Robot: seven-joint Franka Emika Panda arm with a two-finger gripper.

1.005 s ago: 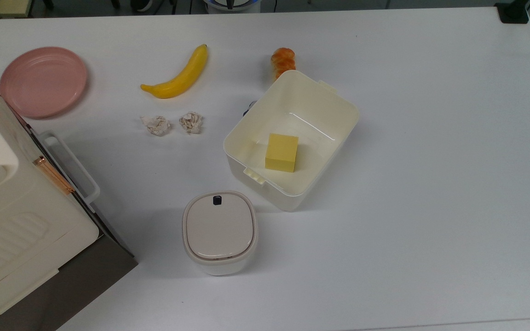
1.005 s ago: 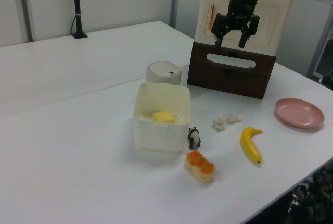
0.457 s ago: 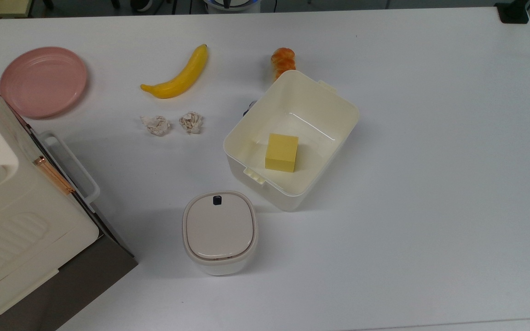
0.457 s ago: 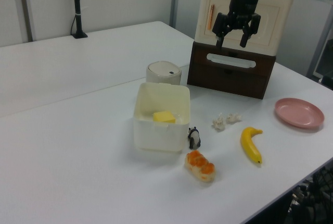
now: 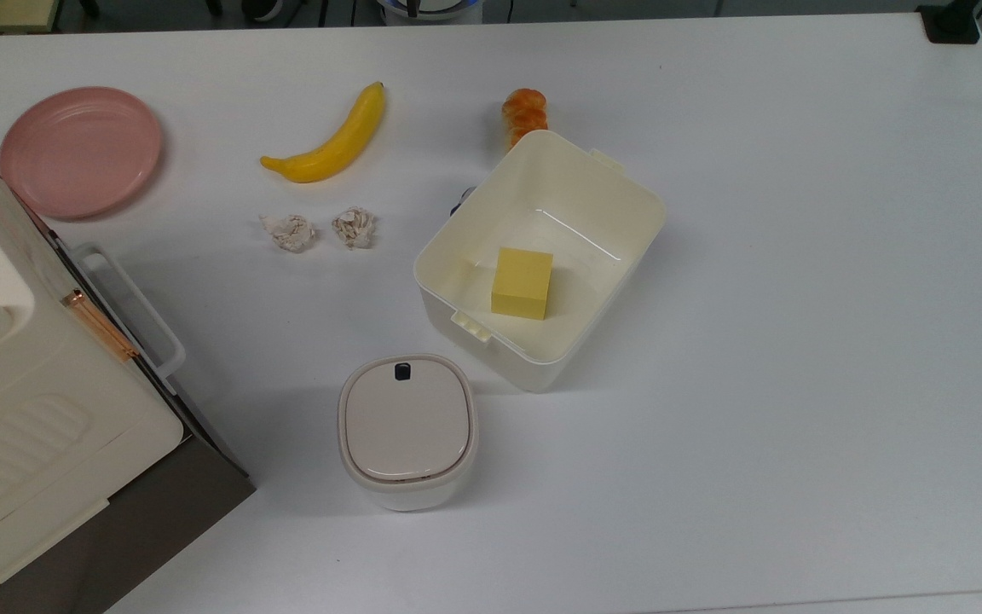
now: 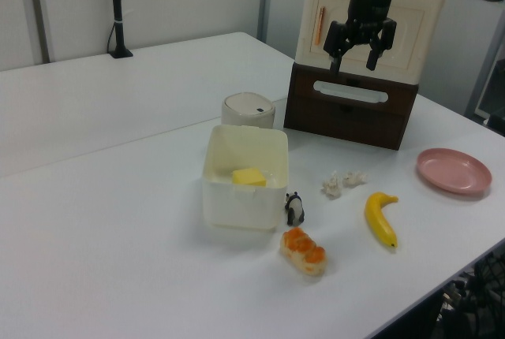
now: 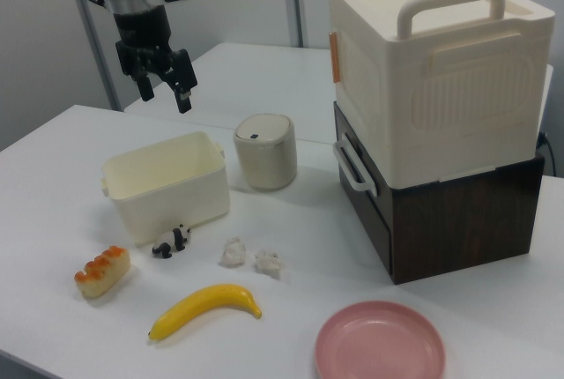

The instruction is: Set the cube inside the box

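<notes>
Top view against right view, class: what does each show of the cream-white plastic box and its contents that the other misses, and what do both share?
The top view looks into the cream-white plastic box and shows the pale yellow foam cube on its floor. The right view shows the box's outer wall, the small black-and-white panda figure beside it, and the open black two-finger gripper raised above. Both share the yellow banana and pink plate.

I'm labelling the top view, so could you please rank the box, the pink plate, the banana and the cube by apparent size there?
1. The box, largest.
2. The pink plate.
3. The banana: nearly as long as the plate is wide, but far slimmer.
4. The cube, smallest, lying inside the box.
</notes>
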